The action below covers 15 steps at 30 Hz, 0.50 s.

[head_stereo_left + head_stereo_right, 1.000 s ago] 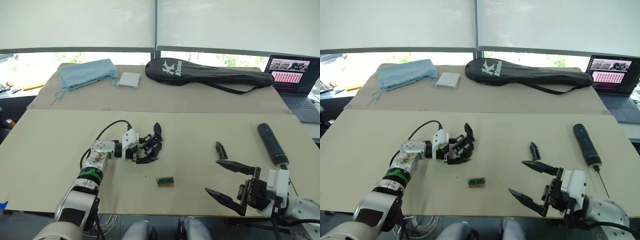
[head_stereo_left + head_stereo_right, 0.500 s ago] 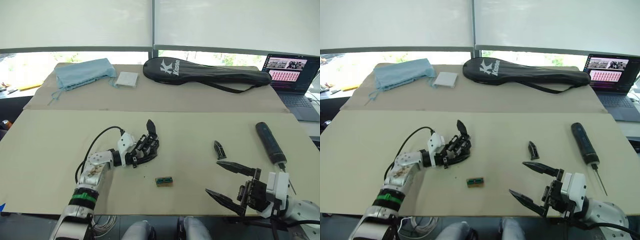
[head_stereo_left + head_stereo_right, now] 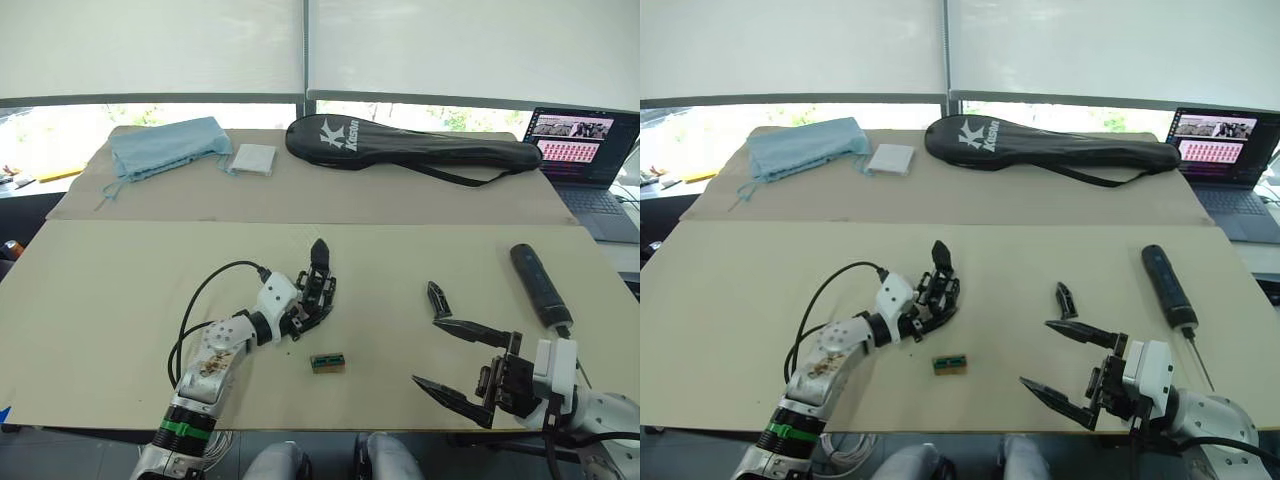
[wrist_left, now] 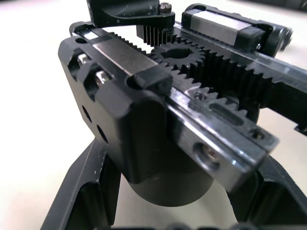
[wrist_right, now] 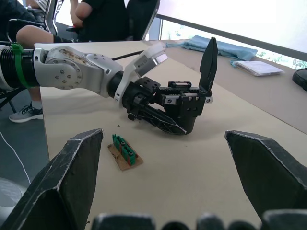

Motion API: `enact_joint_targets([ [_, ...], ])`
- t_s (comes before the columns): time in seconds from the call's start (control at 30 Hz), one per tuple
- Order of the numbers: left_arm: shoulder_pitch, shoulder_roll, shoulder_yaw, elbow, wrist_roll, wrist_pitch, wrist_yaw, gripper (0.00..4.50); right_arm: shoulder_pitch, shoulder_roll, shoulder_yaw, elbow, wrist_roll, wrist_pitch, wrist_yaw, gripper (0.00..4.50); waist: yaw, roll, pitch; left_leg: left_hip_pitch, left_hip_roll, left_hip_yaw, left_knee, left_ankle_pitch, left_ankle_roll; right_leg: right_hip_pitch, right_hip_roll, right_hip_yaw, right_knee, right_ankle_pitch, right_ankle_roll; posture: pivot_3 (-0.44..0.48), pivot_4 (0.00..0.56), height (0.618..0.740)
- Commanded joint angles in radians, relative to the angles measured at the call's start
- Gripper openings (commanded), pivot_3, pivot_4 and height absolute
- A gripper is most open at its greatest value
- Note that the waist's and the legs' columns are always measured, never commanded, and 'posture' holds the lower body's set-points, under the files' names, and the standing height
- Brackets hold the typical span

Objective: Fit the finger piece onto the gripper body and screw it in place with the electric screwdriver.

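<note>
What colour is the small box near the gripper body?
Green on tan; the box shows best in the right wrist view.

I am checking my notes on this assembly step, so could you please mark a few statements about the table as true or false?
1. The left gripper is shut on the gripper body. True.
2. The right gripper holds the finger piece. False: it is open and holds nothing; the finger piece lies on the table, just beyond it.
3. The electric screwdriver lies on the table at the robot's right. True.
4. The small green-and-tan box sits on the racket bag. False: it lies on the near table by the gripper body, while the racket bag is at the far side.
</note>
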Motion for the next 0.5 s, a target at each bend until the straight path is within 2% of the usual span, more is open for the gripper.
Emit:
enact_joint_targets([
  [0.03, -0.015, -0.01, 0.005, -0.043, -0.009, -0.053, 0.018, 2.35, 0.0, -0.012, -0.018, -0.021, 0.018, 0.002, 0.003, 4.5, 0.0, 0.0, 0.0, 0.0, 0.0, 0.0, 0.0, 0.0, 0.0, 0.0, 0.0, 0.0, 0.0, 0.0, 0.0, 0.0, 0.15, 0.74],
  [0.5, 0.024, 0.009, -0.035, 0.0, -0.012, -0.037, -0.001, 2.35, 0.024, 0.005, -0.022, -0.001, -0.006, -0.042, 0.014, 4.5, 0.003, 0.0, 0.0, 0.001, 0.0, 0.0, 0.0, -0.002, -0.003, 0.001, 0.0, 0.0, 0.0, 0.0, 0.0, 0.0, 0.15, 0.74],
])
